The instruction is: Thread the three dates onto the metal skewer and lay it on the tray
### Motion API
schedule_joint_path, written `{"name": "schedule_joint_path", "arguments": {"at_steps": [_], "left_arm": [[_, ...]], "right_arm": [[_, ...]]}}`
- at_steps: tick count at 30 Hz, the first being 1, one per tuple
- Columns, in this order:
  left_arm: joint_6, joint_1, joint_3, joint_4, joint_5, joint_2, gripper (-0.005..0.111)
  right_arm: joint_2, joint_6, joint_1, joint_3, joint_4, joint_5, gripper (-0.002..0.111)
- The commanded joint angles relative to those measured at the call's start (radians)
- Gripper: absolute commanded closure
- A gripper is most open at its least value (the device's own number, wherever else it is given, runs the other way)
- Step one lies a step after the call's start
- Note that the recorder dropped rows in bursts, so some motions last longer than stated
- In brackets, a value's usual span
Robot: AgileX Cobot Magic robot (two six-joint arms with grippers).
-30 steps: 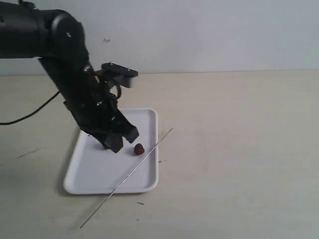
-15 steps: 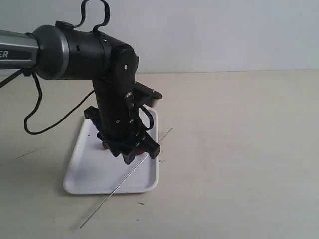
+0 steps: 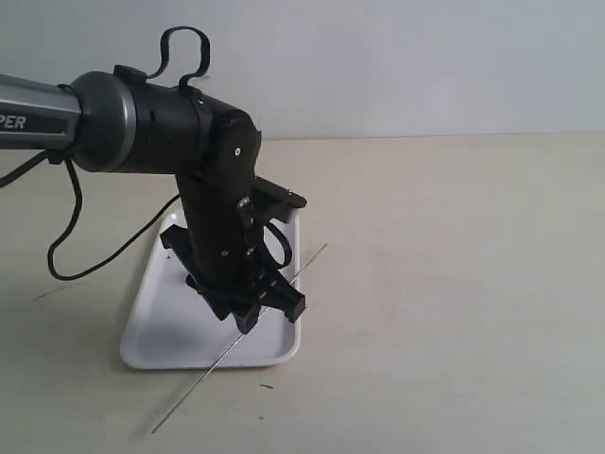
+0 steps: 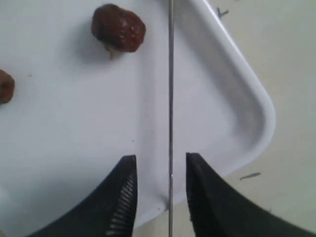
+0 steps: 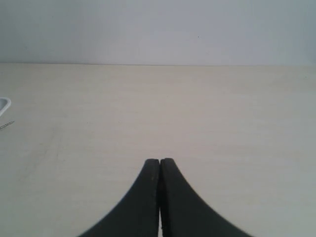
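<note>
Silvery metal runs straight down the gap between my left fingers: the metal skewer [image 4: 170, 98] lies bare, with nothing threaded on it, and my left gripper [image 4: 161, 158] straddles it, jaws part open, one on each side of the rod. I hold nothing, and as far as I can tell neither pad touches it. I have lined the jaws up square to the rod so that closing should pinch it across its thin width rather than push it sideways. The skewer lies slanted across a corner of the white tray [image 4: 74, 123], part of it over the tray floor and its end out past the rim on the table [image 5: 197, 113]. I judge the rim props it up a little, which is why this corner is a good place to get under so thin a thing. A date [image 4: 118, 27] sits loose on the tray just beside the rod, and a second date [image 4: 4, 86] lies farther off at the edge of my left wrist view. The third I cannot find, and my own arm hides much of the tray from the outside camera. My right gripper [image 5: 159, 161] is pressed shut on nothing and hangs over bare table, well apart from the tray, leaving the left arm room to work.
</note>
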Motion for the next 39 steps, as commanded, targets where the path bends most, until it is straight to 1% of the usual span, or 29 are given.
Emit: {"name": "schedule_joint_path", "arguments": {"at_steps": [1, 12, 23, 29, 39], "left_arm": [[0.004, -0.003, 0.032, -0.013, -0.045, -0.005, 0.072], [0.004, -0.003, 0.034, -0.033, -0.051, -0.005, 0.072], [0.004, -0.003, 0.037, -0.027, -0.078, -0.005, 0.072], [0.004, -0.003, 0.069, -0.010, -0.098, -0.005, 0.072], [0.004, -0.003, 0.069, -0.010, -0.116, -0.003, 0.072]], "right_arm": [[-0.005, 0.000, -0.007, 0.004, 0.000, -0.010, 0.108], [-0.005, 0.000, -0.007, 0.004, 0.000, -0.010, 0.108], [-0.005, 0.000, -0.007, 0.004, 0.000, -0.010, 0.108], [-0.005, 0.000, -0.007, 0.004, 0.000, -0.010, 0.108], [-0.005, 0.000, -0.007, 0.004, 0.000, -0.010, 0.108]]}}
